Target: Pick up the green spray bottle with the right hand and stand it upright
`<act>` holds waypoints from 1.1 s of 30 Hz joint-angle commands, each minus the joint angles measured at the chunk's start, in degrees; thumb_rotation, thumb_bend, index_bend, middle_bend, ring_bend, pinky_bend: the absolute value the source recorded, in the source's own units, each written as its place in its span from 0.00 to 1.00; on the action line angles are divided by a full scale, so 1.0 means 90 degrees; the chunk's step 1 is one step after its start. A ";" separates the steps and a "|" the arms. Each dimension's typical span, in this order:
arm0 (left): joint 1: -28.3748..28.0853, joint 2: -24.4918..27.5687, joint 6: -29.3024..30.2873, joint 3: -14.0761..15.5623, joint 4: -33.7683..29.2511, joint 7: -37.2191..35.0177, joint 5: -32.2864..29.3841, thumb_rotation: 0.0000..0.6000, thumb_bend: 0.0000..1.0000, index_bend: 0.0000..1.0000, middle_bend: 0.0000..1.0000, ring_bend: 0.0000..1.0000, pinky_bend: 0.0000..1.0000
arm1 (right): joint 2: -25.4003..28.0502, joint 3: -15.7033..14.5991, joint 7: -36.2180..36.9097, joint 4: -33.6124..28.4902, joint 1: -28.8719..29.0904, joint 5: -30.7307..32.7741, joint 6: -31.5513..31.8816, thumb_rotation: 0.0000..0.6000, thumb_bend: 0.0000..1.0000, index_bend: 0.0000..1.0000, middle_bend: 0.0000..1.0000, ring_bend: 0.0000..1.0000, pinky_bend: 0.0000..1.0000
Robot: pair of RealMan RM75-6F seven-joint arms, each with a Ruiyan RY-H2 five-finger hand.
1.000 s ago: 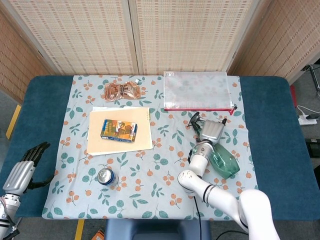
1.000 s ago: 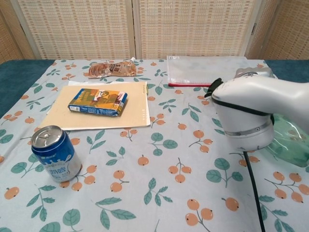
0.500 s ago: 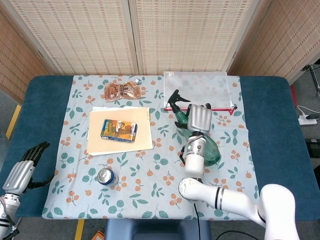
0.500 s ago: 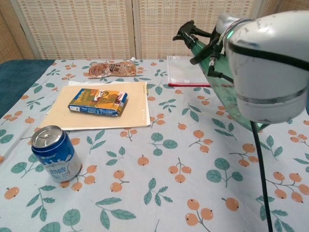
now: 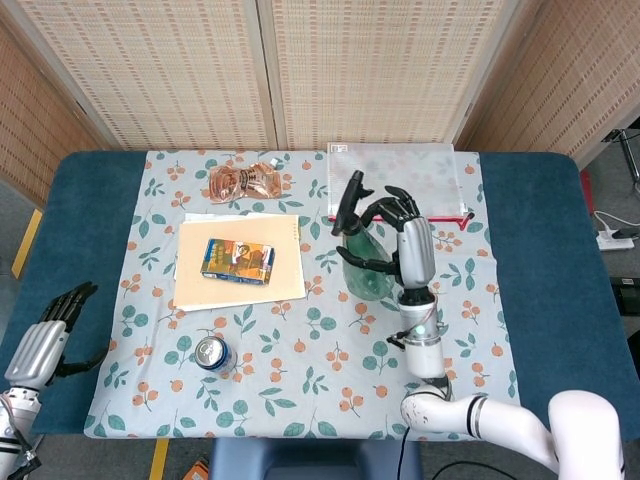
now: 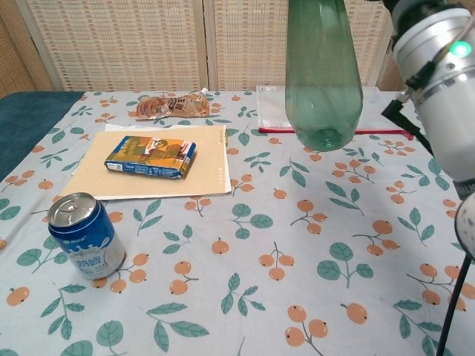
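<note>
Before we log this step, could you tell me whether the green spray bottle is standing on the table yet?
Not yet: the green spray bottle is upright but held clear above the tablecloth by the right hand.

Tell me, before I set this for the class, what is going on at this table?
The robot's right hand holds the green spray bottle upright in the air above the patterned tablecloth, its base not yet on the table. The left hand hangs open over the table's left end, holding nothing. A blue can, a snack box on a tan folder, a food pouch and a clear zip pouch lie untouched around it.
</note>
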 commanded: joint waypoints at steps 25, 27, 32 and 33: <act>0.0048 -0.0115 0.0203 -0.0065 0.0109 -0.0050 0.0093 1.00 0.25 0.00 0.00 0.00 0.00 | -0.1015 -0.1215 0.3279 0.3072 -0.1019 -0.1133 0.0255 1.00 0.00 0.75 0.68 0.37 0.23; 0.0050 -0.0113 0.0212 -0.0063 0.0112 -0.0062 0.0108 1.00 0.25 0.00 0.00 0.00 0.00 | -0.1019 -0.1244 0.3311 0.3109 -0.1047 -0.1142 0.0234 1.00 0.00 0.75 0.68 0.37 0.23; 0.0061 -0.0120 0.0249 -0.0057 0.0130 -0.0093 0.0147 1.00 0.25 0.00 0.00 0.00 0.00 | -0.0981 -0.1358 0.3372 0.3200 -0.1125 -0.1214 0.0205 1.00 0.00 0.76 0.68 0.37 0.23; 0.0065 -0.0119 0.0257 -0.0054 0.0129 -0.0092 0.0155 1.00 0.25 0.00 0.00 0.00 0.00 | -0.0975 -0.1369 0.3378 0.3209 -0.1136 -0.1222 0.0202 1.00 0.00 0.76 0.68 0.37 0.23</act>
